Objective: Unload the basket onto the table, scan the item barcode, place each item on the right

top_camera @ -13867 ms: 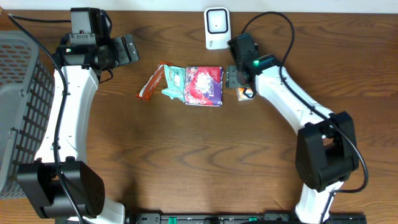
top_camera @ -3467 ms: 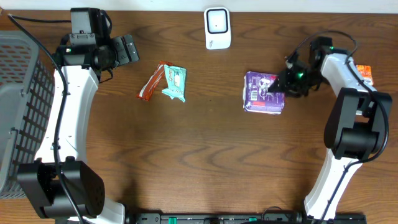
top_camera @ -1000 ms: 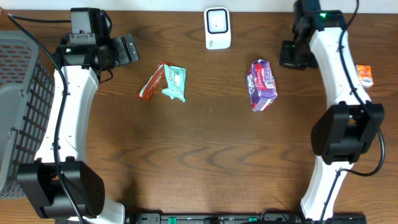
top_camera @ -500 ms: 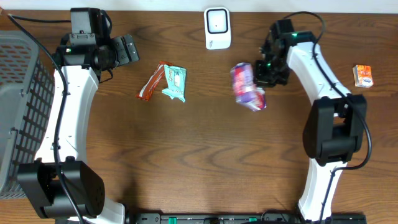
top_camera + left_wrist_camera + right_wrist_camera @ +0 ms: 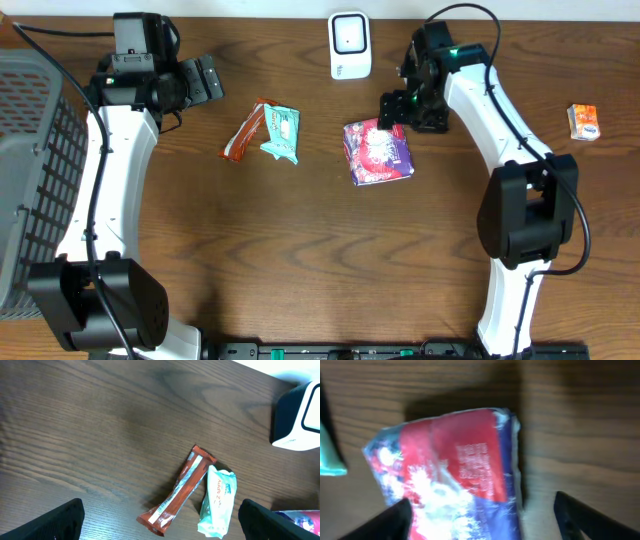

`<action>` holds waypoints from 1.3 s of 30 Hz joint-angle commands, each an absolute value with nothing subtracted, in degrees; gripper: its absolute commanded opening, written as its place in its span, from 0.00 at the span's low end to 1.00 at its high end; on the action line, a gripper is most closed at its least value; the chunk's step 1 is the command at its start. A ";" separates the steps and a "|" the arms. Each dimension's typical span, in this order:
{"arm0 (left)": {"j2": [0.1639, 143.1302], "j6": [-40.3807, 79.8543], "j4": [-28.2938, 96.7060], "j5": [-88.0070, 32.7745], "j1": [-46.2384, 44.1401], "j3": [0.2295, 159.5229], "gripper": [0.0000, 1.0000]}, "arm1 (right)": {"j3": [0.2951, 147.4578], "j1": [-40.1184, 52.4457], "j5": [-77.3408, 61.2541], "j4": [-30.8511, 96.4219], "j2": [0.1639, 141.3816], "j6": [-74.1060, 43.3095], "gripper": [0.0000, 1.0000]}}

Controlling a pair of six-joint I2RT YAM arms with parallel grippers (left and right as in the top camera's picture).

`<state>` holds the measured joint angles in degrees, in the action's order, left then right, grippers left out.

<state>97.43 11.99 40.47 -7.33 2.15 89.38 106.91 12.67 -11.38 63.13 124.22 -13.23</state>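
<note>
The packet (image 5: pixel 378 153) lies flat on the table (image 5: pixel 320 260), nearer than the scanner (image 5: pixel 350 44), below the wide, empty right hand (image 5: pixel 481 502), likely awaiting a regrip that shows its barcode; the left hand (image 5: pixel 161 505) hangs wide, idle.

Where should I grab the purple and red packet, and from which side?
Probably the edge nearest the right gripper, coming down from above with its open jaws straddling that edge. The purple and red packet lies flat on the table, so only its raised rim offers a pinch. That side has bare wood around it, away from the teal packet.
</note>
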 commanded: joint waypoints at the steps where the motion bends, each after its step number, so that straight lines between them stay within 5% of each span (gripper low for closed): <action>1: 97.95 11.68 40.51 -6.85 2.24 89.25 0.98 | 105.49 12.58 -8.88 62.98 123.76 -12.12 0.89; 12: 97.95 11.68 40.51 -6.85 2.24 89.25 0.98 | 93.80 13.45 -12.75 53.63 123.79 -11.14 0.67; 14: 97.95 11.68 40.51 -6.85 2.24 89.25 0.97 | 91.00 13.69 -14.50 49.30 123.79 -13.26 0.52; 18: 97.95 11.68 40.51 -6.83 2.24 89.25 0.98 | 89.71 14.04 -15.18 45.50 123.79 -17.23 0.05; 19: 97.95 11.68 40.51 -6.85 2.24 89.25 0.98 | 90.04 14.04 -15.18 44.88 123.74 -18.70 0.01; 27: 97.95 11.68 40.51 -6.83 2.24 89.25 0.98 | 97.25 13.21 -19.25 36.03 123.74 -27.83 0.01; 39: 97.95 11.68 40.51 -6.85 2.24 89.25 0.98 | 99.68 13.82 -10.87 3.07 123.90 -45.28 0.01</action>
<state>97.43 11.99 40.47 -7.33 2.15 89.38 98.59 13.26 -16.56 6.15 123.37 -37.36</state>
